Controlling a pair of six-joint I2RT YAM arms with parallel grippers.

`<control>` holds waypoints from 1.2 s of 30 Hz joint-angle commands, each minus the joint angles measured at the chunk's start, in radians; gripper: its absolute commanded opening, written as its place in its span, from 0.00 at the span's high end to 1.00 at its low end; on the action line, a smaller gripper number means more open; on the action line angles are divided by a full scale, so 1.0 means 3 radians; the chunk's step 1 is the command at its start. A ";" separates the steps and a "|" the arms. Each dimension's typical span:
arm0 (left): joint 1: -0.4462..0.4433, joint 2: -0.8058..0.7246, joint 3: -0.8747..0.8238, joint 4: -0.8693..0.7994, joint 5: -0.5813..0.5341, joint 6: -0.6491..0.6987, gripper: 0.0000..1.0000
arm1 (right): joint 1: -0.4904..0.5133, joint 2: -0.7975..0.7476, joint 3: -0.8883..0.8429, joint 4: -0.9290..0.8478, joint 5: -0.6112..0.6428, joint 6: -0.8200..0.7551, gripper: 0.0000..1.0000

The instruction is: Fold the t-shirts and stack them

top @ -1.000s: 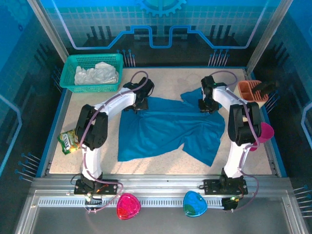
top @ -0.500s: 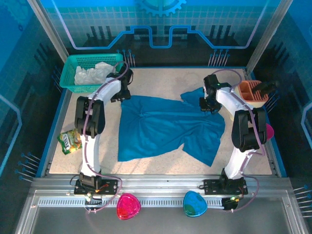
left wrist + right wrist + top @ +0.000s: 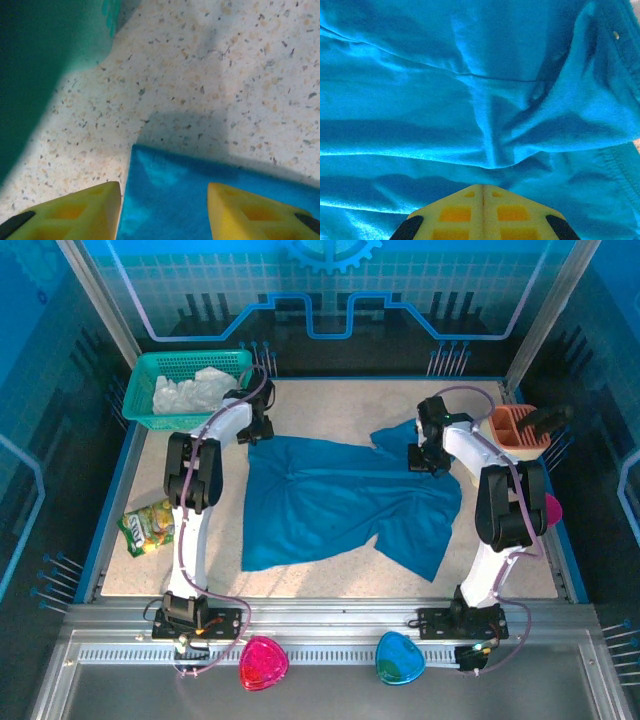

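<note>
The teal-blue t-shirt (image 3: 340,500) lies spread and creased across the middle of the table. Its far left corner (image 3: 165,175) lies between the yellow fingers of my left gripper (image 3: 165,200), which stands open just above the cloth, beside the basket. My right gripper (image 3: 420,462) is at the shirt's far right, near the sleeve. In the right wrist view its fingertips (image 3: 482,187) are pressed together, with the teal cloth (image 3: 490,145) lying below them. A white t-shirt (image 3: 195,390) sits crumpled in the green mesh basket (image 3: 236,360).
The basket wall (image 3: 40,50) stands close on the left of my left gripper. A yellow-green snack packet (image 3: 148,528) lies at the left edge. An orange holder (image 3: 515,427) and a pink cup (image 3: 546,510) stand along the right edge.
My left gripper moved left from the shirt's top edge to its far left corner, its jaws narrowing. My right gripper closed above the cloth and barely shifted.
</note>
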 commanded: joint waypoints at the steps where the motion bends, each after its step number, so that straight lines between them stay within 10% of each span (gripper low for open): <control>1: 0.0028 0.0081 -0.0077 -0.0080 0.0208 0.0076 0.52 | -0.0025 -0.0060 -0.0054 0.0011 -0.0048 0.0034 0.94; 23: -0.0341 -0.0562 -0.0256 0.0245 -0.0225 0.0411 0.51 | -0.0035 -0.0097 -0.0130 0.0087 -0.0111 0.0070 0.99; 36: -0.0126 0.0551 0.1141 -0.0413 0.0423 0.0666 0.50 | -0.0043 -0.0177 -0.0236 0.0112 -0.0107 0.0070 0.99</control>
